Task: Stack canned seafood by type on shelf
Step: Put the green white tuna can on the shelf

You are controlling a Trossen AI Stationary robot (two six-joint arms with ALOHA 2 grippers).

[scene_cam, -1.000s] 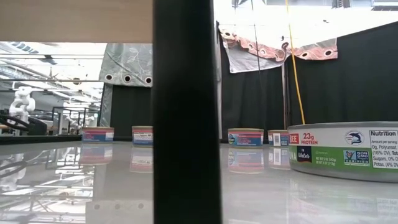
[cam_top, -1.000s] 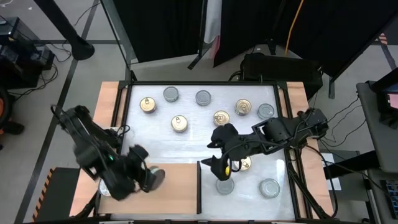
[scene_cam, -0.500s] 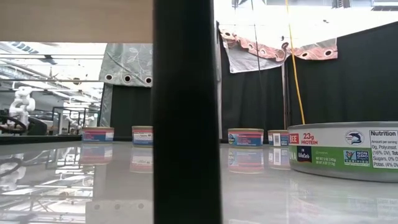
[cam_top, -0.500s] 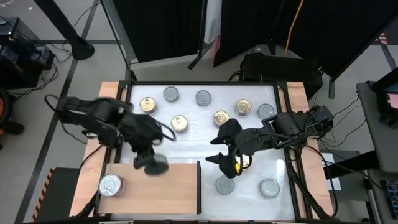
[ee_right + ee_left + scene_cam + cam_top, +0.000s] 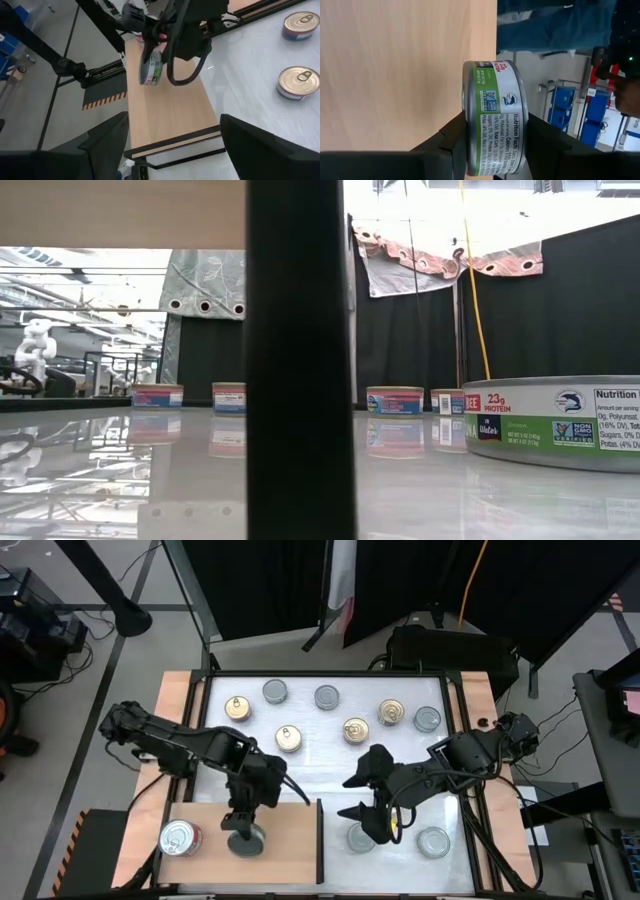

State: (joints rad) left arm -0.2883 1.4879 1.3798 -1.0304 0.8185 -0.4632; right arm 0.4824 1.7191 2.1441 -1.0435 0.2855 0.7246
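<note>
the left gripper [image 5: 243, 833] hangs over the light-brown shelf [image 5: 285, 835], its fingers [image 5: 451, 143] clamped on a green-labelled can [image 5: 492, 117] held on edge above the board, near a silver-lidded can [image 5: 177, 836] lying on the shelf. the right gripper [image 5: 372, 823] hovers with fingers [image 5: 107, 137] spread wide and holding nothing, over the white tabletop [image 5: 310, 755] beside another silver can [image 5: 358, 838]. further gold and silver cans sit scattered along the far side of the tabletop.

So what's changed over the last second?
The left end effector turned and lowered over the shelf, holding a green-labelled can near the silver-lidded can. The right end effector drifted slightly toward the table's near edge, open. The loose cans stayed put.
</note>
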